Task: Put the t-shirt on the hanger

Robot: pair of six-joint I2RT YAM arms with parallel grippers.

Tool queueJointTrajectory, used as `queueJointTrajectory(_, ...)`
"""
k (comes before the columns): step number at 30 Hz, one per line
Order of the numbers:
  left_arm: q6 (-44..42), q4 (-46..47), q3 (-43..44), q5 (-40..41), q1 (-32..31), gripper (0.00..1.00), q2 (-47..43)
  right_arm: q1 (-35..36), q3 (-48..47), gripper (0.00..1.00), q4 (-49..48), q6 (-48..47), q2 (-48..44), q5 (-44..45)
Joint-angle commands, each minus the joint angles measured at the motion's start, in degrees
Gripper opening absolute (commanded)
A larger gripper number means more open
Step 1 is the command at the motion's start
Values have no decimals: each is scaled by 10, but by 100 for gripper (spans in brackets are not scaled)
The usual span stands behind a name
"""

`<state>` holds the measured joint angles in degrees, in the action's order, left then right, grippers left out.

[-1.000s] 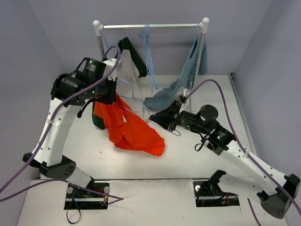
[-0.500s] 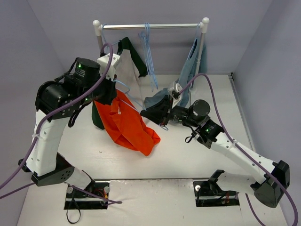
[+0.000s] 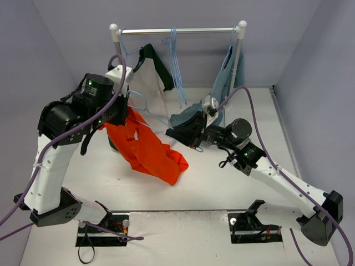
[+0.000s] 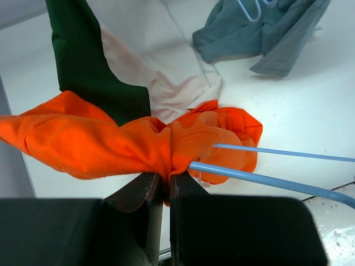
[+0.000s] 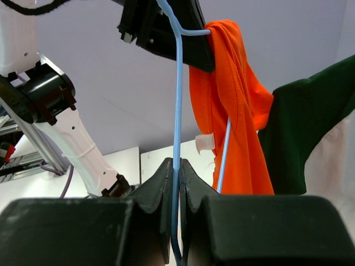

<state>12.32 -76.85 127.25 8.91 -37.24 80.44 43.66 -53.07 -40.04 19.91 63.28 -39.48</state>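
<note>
Left gripper (image 4: pixel 165 178) clamped on the t-shirt (image 4: pixel 94 141), right gripper (image 5: pixel 176 166) clamped on the hanger (image 5: pixel 178 94).
Left jaws pinch a bunched fold of soft orange knit, and the rest hangs loose below them. Right jaws close on thin, smooth pale-blue wire. One hanger arm runs into the shirt right beside the left fingertips.
</note>
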Motion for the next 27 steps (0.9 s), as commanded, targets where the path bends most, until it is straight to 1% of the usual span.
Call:
queueJointTrajectory(1,34,35,-21,-14,16,0,10,3,-9,0,-96,4,-33,18)
queueJointTrajectory(8,55,74,-65,-30,31,0,-7,2,3,0,-91,1,-47,30)
queueJointTrajectory(12,60,116,-101,-27,31,0,-42,2,17,0,-92,3,-58,47)
queueJointTrajectory(16,61,137,-124,-32,31,0,-68,1,18,0,-95,11,-61,56)
queueJointTrajectory(22,61,202,-179,-66,31,0,-105,2,13,0,-113,33,-47,63)
queueJointTrajectory(27,37,221,-179,-111,31,0,-102,2,-3,0,-117,43,-25,55)
